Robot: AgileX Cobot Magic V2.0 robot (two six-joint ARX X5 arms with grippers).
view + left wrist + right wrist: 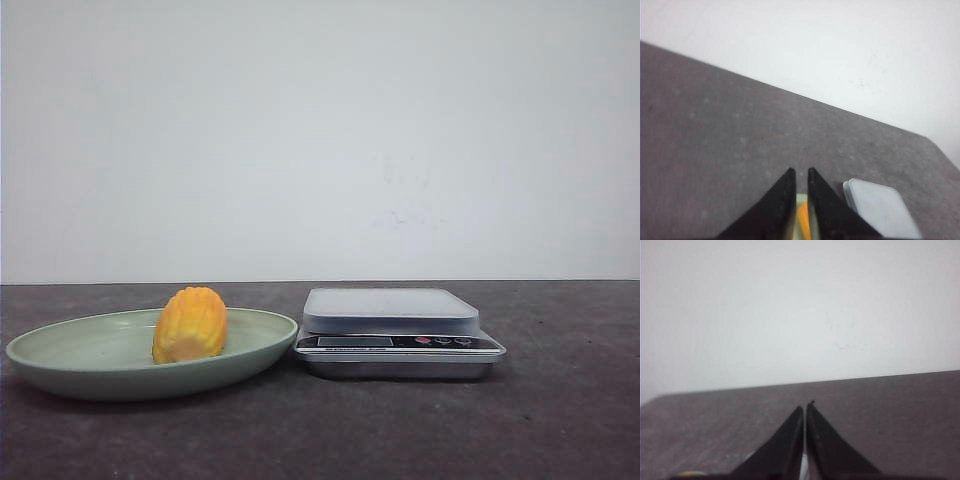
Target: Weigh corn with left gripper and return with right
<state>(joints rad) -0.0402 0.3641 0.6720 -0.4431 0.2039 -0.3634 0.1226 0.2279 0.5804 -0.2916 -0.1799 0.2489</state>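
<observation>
The corn [190,324], a stubby yellow-orange cob piece, lies on a pale green plate [80,350] at the left of the table. Neither gripper shows in the front view. In the left wrist view my left gripper [801,171] hangs above the plate, its black fingers only a narrow slit apart and holding nothing. A strip of the corn [804,222] shows through that slit far below. My right gripper [806,405] is shut and empty above the dark table.
A kitchen scale [390,310] with a pale platform and a dark button panel stands just right of the plate. It also shows in the left wrist view [880,207]. The table is dark grey, with a white wall behind it.
</observation>
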